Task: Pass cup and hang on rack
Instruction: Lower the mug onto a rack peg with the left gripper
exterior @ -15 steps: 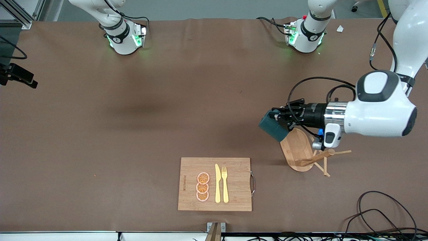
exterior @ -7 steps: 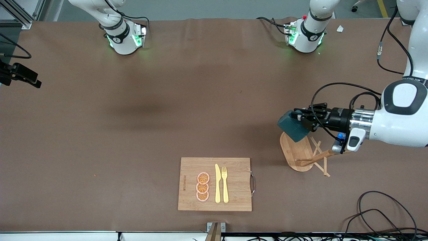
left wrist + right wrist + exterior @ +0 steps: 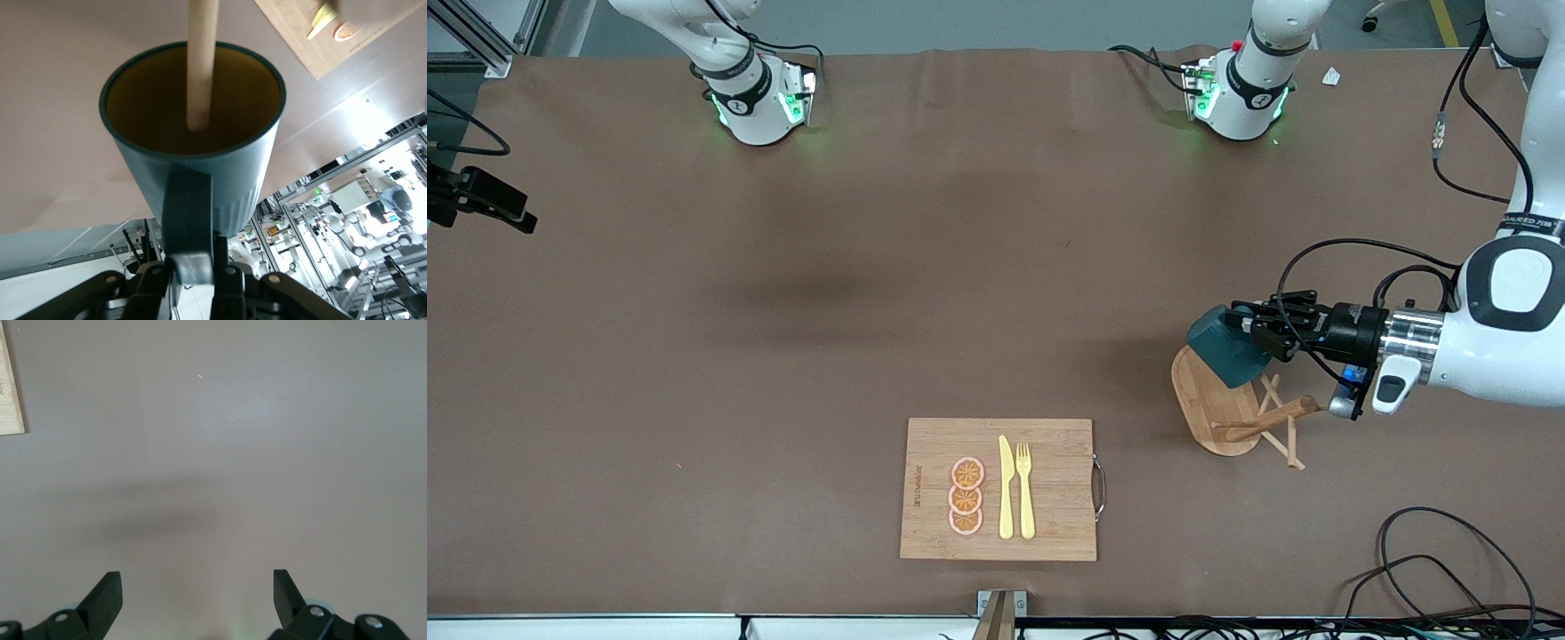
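One cup (image 3: 1221, 346) pinched in left gripper (image 3: 1249, 327) jaws over one rack (image 3: 1218, 404), right gripper (image 3: 197, 595) jaws spread.

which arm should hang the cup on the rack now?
Left. The left gripper is shut on the cup by its handle, directly over the rack. The right gripper is open over bare table.

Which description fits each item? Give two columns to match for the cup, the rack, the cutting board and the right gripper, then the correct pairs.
Items:
1. cup
2. rack
3. cutting board
4. right gripper

Descriptions:
A. open, holding nothing
B. carries orange slices, a knife and a fork
C. gripped by its handle in the left gripper
D. stands on an oval base, with thin pegs

Pairs: 1-C, 2-D, 3-B, 4-A
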Robot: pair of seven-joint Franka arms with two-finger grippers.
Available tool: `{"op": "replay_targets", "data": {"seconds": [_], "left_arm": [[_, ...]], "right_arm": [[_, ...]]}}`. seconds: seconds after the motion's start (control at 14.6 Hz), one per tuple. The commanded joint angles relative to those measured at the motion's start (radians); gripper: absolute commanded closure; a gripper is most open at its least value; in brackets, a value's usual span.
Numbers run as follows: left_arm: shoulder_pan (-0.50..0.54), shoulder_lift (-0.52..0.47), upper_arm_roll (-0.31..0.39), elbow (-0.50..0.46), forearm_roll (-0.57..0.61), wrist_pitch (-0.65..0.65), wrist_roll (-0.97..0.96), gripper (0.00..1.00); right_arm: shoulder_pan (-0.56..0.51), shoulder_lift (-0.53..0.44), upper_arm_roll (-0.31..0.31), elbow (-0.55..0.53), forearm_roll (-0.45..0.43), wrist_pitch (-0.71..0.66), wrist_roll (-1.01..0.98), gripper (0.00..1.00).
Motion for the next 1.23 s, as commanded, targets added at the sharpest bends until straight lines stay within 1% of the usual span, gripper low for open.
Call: {"op": "replay_targets", "data": {"seconds": [0.0, 0.27, 0.62, 0.75, 0.82, 0.96, 1.09, 1.16], "left_arm": [[0.005, -0.014, 0.029, 0.021, -0.045, -0.023, 0.034, 1.00], [0.005, -0.014, 0.063, 0.051, -0.103, -0.035, 0.064, 0.99], [0.005, -0.005, 0.127, 0.051, -0.156, -0.037, 0.148, 0.99], [0.005, 0.002, 0.133, 0.051, -0.165, -0.041, 0.156, 0.95], [0.004, 0.002, 0.133, 0.051, -0.171, -0.041, 0.157, 0.91], [0.004, 0.002, 0.133, 0.051, -0.177, -0.041, 0.157, 0.72], [0.004, -0.004, 0.133, 0.051, -0.177, -0.041, 0.143, 0.49], [0.004, -0.008, 0.132, 0.051, -0.176, -0.041, 0.142, 0.30]], "right_arm": [[0.001, -0.026, -0.002, -0.019, 0.003, -0.005, 0.013, 0.00], [0.001, -0.026, 0.000, -0.019, 0.003, -0.005, 0.013, 0.00], [0.001, -0.026, 0.000, -0.019, 0.003, -0.003, 0.012, 0.00], [0.001, -0.026, 0.000, -0.019, 0.003, -0.005, 0.012, 0.00], [0.001, -0.026, 0.000, -0.019, 0.003, -0.003, 0.012, 0.00], [0.001, -0.026, 0.000, -0.019, 0.003, -0.005, 0.012, 0.00], [0.000, -0.026, -0.002, -0.019, 0.003, -0.005, 0.009, 0.00], [0.000, -0.026, -0.002, -0.019, 0.003, -0.005, 0.009, 0.00]]}}
